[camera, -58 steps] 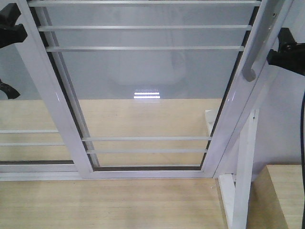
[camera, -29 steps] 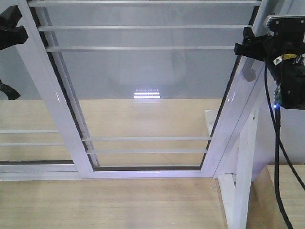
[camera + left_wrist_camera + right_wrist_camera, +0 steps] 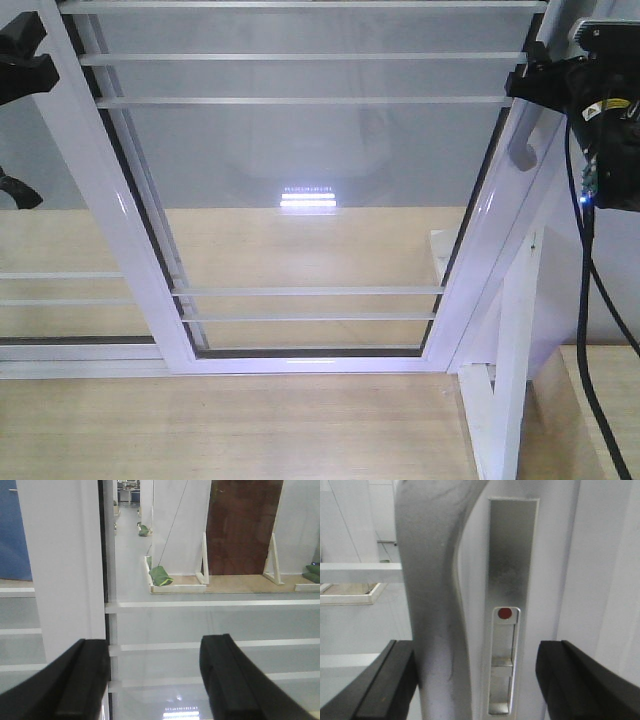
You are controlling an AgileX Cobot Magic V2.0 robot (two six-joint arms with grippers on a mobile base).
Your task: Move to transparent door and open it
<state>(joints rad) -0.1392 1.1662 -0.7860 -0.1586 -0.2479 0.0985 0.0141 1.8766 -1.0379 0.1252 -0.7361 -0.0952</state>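
The transparent door (image 3: 310, 150) fills the front view: clear glass in a white frame with pairs of thin white bars. Its curved grey-white pull handle (image 3: 527, 140) is on the right stile. My right gripper (image 3: 528, 82) is at the top of that handle. In the right wrist view the handle (image 3: 435, 605) stands between the open fingers (image 3: 387, 687), close against the left one, and my right gripper (image 3: 475, 682) is not closed on it. My left gripper (image 3: 20, 70) is at the upper left. In its wrist view it (image 3: 155, 680) is open and empty before the glass (image 3: 210, 622).
A slanted white support brace (image 3: 510, 350) stands at the lower right beside a wooden box (image 3: 590, 420). A handle-less glass panel (image 3: 60, 290) lies left of the door. A lock plate with a red dot (image 3: 505, 630) sits beside the handle. Pale wooden floor (image 3: 230, 420) runs below.
My right arm came in from the right edge and up to the door handle, then shifted slightly right. The left gripper and the door have not moved.
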